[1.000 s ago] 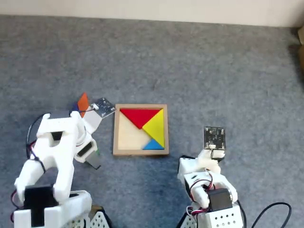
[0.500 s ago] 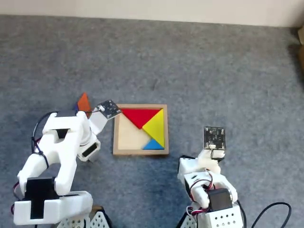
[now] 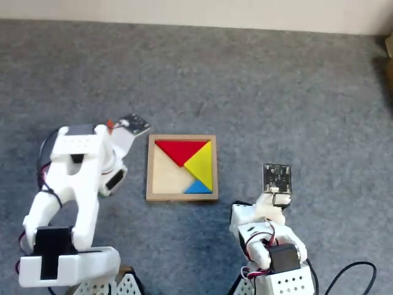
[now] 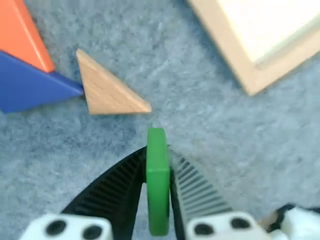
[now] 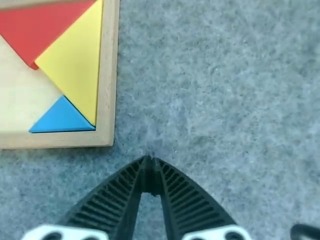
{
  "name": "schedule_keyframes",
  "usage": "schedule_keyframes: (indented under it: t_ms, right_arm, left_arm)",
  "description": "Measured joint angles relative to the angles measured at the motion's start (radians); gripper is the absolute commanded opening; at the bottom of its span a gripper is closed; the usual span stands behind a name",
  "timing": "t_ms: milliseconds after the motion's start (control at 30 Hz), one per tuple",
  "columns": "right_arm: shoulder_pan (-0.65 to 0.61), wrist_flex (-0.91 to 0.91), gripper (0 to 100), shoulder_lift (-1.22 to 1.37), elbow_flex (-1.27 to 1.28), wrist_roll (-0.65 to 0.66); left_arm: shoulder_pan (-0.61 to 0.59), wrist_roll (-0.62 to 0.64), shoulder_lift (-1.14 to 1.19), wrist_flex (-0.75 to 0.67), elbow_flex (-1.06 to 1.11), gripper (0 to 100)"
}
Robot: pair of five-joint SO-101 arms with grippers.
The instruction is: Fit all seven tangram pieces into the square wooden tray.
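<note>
The square wooden tray lies mid-table and holds a red triangle, a yellow triangle and a small light-blue triangle. My left gripper is shut on a green piece held on edge, just left of the tray corner. Beyond it on the carpet lie a plain wooden triangle, a dark blue piece and an orange piece. My right gripper is shut on nothing, over bare carpet beside the tray's near right corner.
Grey carpet covers the table. The left arm stands over the loose pieces left of the tray; an orange tip peeks out beside it. The right arm sits at the front right. A pale wall edge runs along the back.
The left arm has shifted a little and closed its gripper on the green piece, and now covers most of the orange piece. The right arm has kept still.
</note>
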Motion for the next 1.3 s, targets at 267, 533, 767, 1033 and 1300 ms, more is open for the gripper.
schedule_keyframes:
  t_ms: [267,533,767,1033,1300]
  right_arm:
    - [0.0,0.0,0.9,0.0,0.0,0.0]
    - [0.011,0.0,0.9,0.0,0.0,0.0]
    - [0.043,0.0,0.9,0.0,0.0,0.0]
    - [0.043,0.0,0.9,0.0,0.0,0.0]
    - [0.043,0.0,0.9,0.0,0.0,0.0]
  left_arm:
    - [0.285,0.288,0.017,0.012,-0.149,1]
    - [0.465,0.402,0.031,-0.041,-0.18,1]
    - [0.525,0.454,0.221,-0.084,-0.258,1]
    - [0.542,0.454,0.359,-0.084,-0.362,8]
    - [0.54,0.454,0.379,-0.084,-0.364,17]
